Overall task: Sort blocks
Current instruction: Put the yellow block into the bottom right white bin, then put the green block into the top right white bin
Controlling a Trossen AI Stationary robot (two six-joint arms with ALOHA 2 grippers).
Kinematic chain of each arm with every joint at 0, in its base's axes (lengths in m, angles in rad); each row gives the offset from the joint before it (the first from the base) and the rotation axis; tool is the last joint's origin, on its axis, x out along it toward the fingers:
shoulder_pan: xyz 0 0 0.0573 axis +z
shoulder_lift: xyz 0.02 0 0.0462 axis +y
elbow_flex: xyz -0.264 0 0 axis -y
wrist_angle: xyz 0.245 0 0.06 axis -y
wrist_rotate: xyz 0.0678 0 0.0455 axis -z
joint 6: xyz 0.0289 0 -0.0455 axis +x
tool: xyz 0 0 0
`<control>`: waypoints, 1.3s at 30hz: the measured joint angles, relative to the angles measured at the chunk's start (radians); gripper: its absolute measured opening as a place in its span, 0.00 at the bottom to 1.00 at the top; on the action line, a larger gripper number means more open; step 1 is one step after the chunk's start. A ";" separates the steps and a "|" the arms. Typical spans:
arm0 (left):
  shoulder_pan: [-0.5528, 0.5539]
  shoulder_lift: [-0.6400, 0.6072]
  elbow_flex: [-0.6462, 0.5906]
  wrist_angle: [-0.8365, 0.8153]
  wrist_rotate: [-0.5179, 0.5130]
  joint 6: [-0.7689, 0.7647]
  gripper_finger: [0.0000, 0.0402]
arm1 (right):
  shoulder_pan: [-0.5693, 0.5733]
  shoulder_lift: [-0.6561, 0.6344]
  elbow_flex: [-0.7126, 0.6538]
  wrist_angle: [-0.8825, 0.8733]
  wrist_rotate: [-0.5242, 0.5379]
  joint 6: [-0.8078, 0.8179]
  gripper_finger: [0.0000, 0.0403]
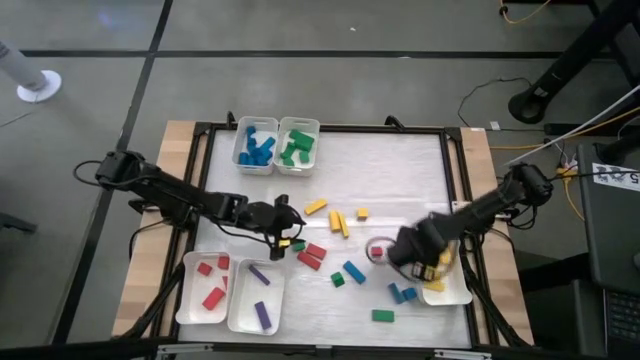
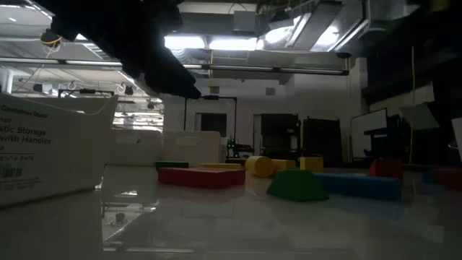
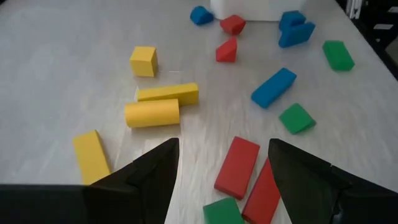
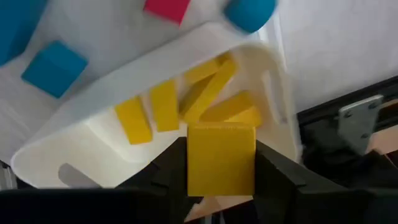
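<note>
Right gripper [image 4: 221, 186] is clamped on a yellow block [image 4: 221, 158], hanging over the yellow tray [image 4: 81, 146] at the table's [image 1: 400, 160] right front corner. Tray lies directly under the jaws, so the drop looks like straight down, no sideways shift needed. Block's flat faces sit between the fingers. Left gripper [image 3: 221, 180] hovers near the table's front-left, jaws apart, red bars [image 3: 237, 167] just ahead of them; it's the nearer arm for those.

White trays [image 1: 243, 310] at the table's corners, white tabletop [image 1: 400, 170], black cables [image 1: 590, 120] on grey floor [image 1: 300, 80]
</note>
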 joint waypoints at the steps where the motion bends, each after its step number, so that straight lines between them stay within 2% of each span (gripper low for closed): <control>1: 0.000 0.009 0.000 0.004 0.000 0.000 0.59 | 0.038 0.000 -0.006 0.009 0.002 0.035 0.35; 7: 0.001 0.024 0.000 -0.006 0.000 -0.005 0.59 | 0.221 0.000 -0.053 0.083 0.094 0.211 0.41; 12: 0.001 0.027 0.000 -0.062 0.000 0.003 0.59 | 0.289 0.003 -0.077 0.099 0.098 0.350 0.49; 21: -0.004 0.095 0.021 -0.110 0.005 -0.109 0.59 | 0.297 0.003 -0.078 0.111 0.114 0.386 0.59; 28: -0.006 0.181 0.169 -0.333 0.027 -0.137 0.59 | 0.297 0.003 -0.079 0.146 0.135 0.384 0.59; 39: -0.006 0.358 0.339 -0.543 0.044 -0.168 0.59 | 0.297 0.003 -0.079 0.253 0.135 0.384 0.59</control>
